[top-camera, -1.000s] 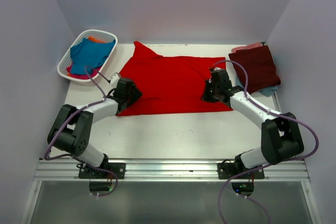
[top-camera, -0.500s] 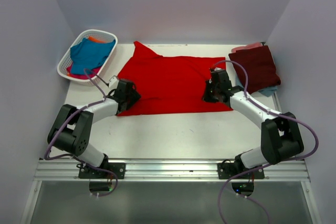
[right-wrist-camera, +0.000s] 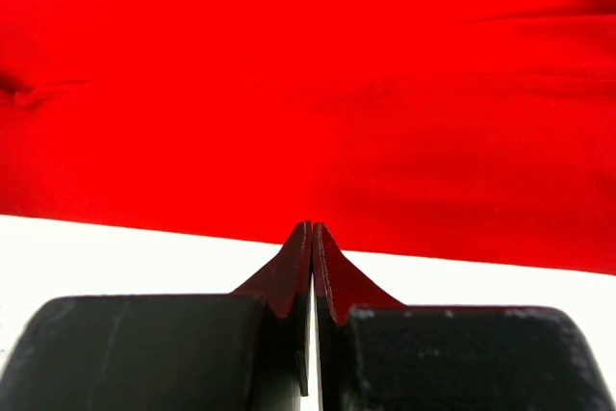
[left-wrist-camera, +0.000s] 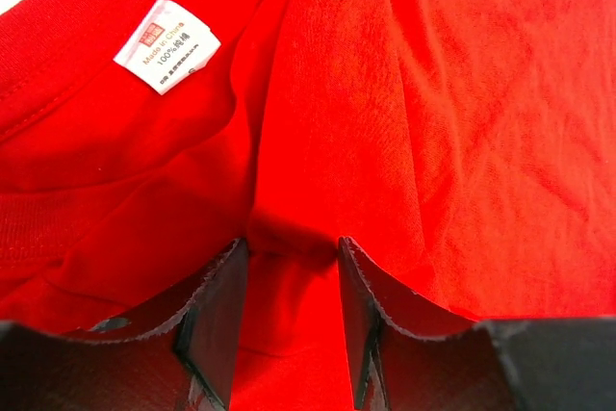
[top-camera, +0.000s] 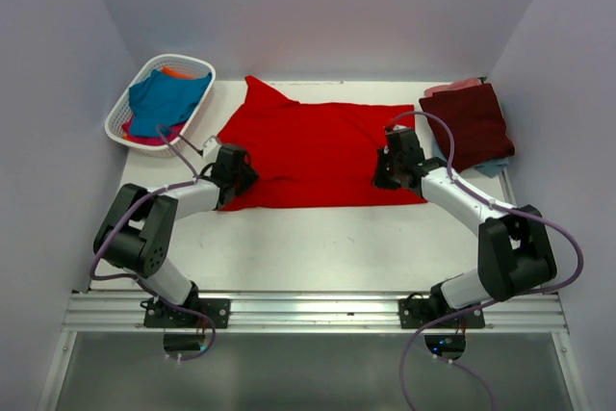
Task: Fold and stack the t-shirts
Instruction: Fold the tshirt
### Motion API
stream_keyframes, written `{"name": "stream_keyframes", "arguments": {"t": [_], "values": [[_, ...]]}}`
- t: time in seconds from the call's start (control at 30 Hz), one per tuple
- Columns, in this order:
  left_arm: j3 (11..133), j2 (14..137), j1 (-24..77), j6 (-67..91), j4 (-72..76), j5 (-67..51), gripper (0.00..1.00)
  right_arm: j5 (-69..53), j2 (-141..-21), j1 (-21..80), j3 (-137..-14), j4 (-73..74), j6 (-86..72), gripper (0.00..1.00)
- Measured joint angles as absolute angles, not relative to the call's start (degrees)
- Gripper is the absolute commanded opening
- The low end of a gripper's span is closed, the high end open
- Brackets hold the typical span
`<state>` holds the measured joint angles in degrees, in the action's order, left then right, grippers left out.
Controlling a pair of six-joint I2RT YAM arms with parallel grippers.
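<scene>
Grippers at both ends of red t-shirt (top-camera: 313, 156), spread flat mid-table.
Left gripper (left-wrist-camera: 289, 320), fingers parted around a fabric fold by the collar label (left-wrist-camera: 166, 45); right gripper (right-wrist-camera: 312, 238), fingers pressed together at the hem, grasp unclear; maroon t-shirt (top-camera: 472, 125) far right.

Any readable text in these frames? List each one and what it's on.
"Made in China": white neck tag inside the red shirt collar, left wrist view.
"100%" followed by a character or two I can't make out: same tag, second line.
Small red mark at the tag's top and a tiny line at its bottom: too small to read.
Nothing readable in the top or right wrist views.
</scene>
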<state>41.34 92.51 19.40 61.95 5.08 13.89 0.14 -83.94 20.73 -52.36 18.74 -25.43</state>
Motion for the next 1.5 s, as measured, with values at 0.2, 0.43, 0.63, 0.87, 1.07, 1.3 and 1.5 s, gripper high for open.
{"name": "stream_keyframes", "arguments": {"t": [0.2, 0.43, 0.63, 0.87, 1.07, 1.3, 1.5], "values": [[41.3, 91.9, 19.4, 61.9, 4.6, 13.9, 0.45, 0.5, -83.9, 20.7, -52.4, 18.8, -25.4, 0.00], [41.3, 87.0, 19.4, 61.8, 4.3, 15.0, 0.45, 0.5, -83.9, 20.7, -52.4, 18.8, -25.4, 0.00], [41.3, 87.8, 19.4, 61.3, 4.7, 15.5, 0.45, 0.5, -83.9, 20.7, -52.4, 18.8, -25.4, 0.00], [41.3, 91.0, 19.4, 60.7, 4.7, 15.4, 0.18, 0.5, -83.9, 20.7, -52.4, 18.9, -25.3, 0.00], [41.3, 91.0, 19.3, 60.3, 5.0, 15.4, 0.00, 0.5, -83.9, 20.7, -52.4, 18.9, -25.2, 0.00], [41.3, 91.0, 19.2, 59.7, 5.3, 15.4, 0.00, 0.5, -83.9, 20.7, -52.4, 18.9, -25.2, 0.00], [42.1, 92.4, 19.2, 56.3, 9.4, 12.6, 0.00, 0.6, -83.9, 20.7, -52.4, 18.9, -25.0, 0.00]]}}
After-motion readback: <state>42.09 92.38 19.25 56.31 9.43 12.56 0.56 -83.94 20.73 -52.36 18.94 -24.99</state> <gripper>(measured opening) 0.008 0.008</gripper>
